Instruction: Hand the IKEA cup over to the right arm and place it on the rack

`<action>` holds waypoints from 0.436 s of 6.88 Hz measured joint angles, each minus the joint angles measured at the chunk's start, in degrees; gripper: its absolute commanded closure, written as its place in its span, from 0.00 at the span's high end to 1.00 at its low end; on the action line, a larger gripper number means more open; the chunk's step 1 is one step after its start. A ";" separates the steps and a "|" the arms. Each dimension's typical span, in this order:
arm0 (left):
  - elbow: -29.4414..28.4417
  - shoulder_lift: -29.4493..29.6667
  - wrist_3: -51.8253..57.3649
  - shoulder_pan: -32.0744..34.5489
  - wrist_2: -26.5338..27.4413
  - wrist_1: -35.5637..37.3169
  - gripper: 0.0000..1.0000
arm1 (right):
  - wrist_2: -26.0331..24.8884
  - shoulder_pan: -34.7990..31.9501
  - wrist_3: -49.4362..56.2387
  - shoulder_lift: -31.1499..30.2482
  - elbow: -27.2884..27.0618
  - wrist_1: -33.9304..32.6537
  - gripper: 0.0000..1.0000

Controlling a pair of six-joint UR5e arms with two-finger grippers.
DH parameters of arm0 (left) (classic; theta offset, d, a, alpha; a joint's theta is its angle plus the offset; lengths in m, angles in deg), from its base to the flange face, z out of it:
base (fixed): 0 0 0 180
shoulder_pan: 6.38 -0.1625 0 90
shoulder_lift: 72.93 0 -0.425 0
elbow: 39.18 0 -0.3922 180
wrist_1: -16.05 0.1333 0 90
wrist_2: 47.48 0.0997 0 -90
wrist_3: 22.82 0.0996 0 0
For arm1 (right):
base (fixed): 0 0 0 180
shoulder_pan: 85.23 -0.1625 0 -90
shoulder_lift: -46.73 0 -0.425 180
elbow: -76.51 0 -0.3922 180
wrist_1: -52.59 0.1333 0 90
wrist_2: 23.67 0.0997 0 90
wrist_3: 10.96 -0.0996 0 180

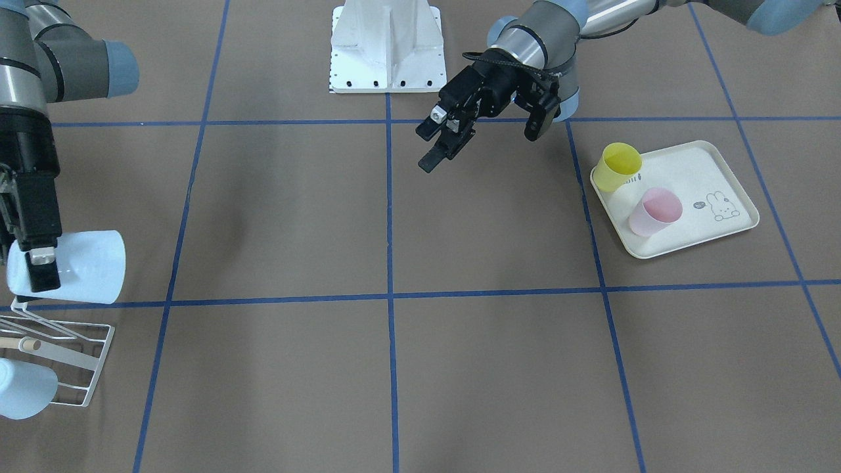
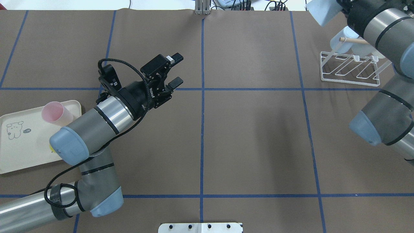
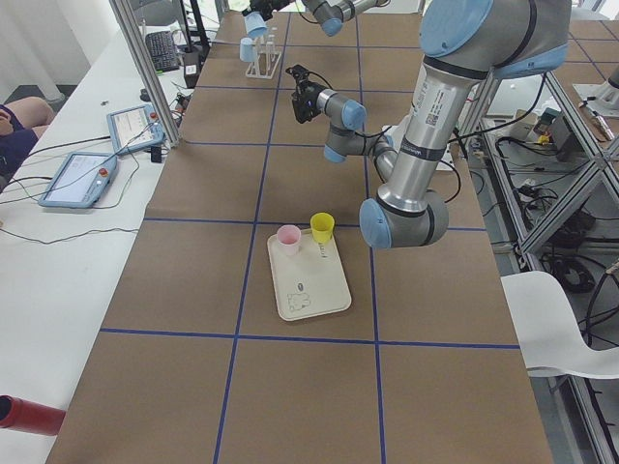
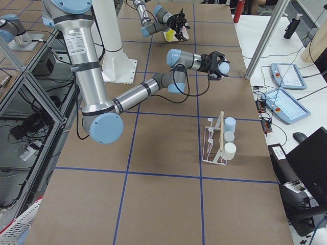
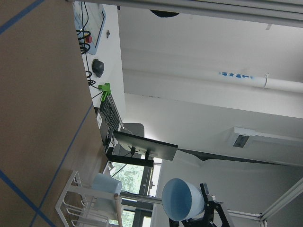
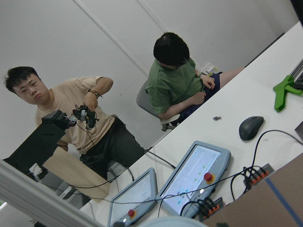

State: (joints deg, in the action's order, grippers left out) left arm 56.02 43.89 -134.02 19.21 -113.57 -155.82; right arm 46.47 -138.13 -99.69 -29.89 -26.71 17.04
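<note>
My right gripper (image 1: 41, 270) is shut on the rim of a pale blue IKEA cup (image 1: 82, 266), holding it on its side just above the white wire rack (image 1: 79, 358). From overhead the same cup (image 2: 324, 13) hangs beyond the rack (image 2: 349, 71). The rack holds another pale blue cup (image 1: 20, 389) under its wooden dowel (image 1: 20, 343). My left gripper (image 1: 439, 141) hangs open and empty over the table's middle, far from the rack. In the left wrist view the held cup (image 5: 182, 198) shows above the rack (image 5: 78, 205).
A cream rabbit-print tray (image 1: 713, 167) on my left side carries a yellow cup (image 1: 617, 166) and a pink cup (image 1: 654, 210). The white robot base (image 1: 386, 46) stands at the table's edge. Two people are behind the white desk in the right wrist view.
</note>
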 measured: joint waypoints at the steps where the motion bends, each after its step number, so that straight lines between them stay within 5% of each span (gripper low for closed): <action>1: 2.77 -2.22 3.50 1.23 0.00 5.01 1.00 | -7.03 0.00 2.49 -1.50 -0.08 -3.14 0.00; 3: 9.53 -5.68 7.99 3.79 -0.06 18.15 1.00 | -18.19 0.04 12.68 -8.06 -0.19 -5.48 0.00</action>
State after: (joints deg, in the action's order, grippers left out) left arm 65.55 38.21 -126.03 22.99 -113.63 -137.67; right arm 28.28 -138.09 -87.00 -37.95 -26.90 11.56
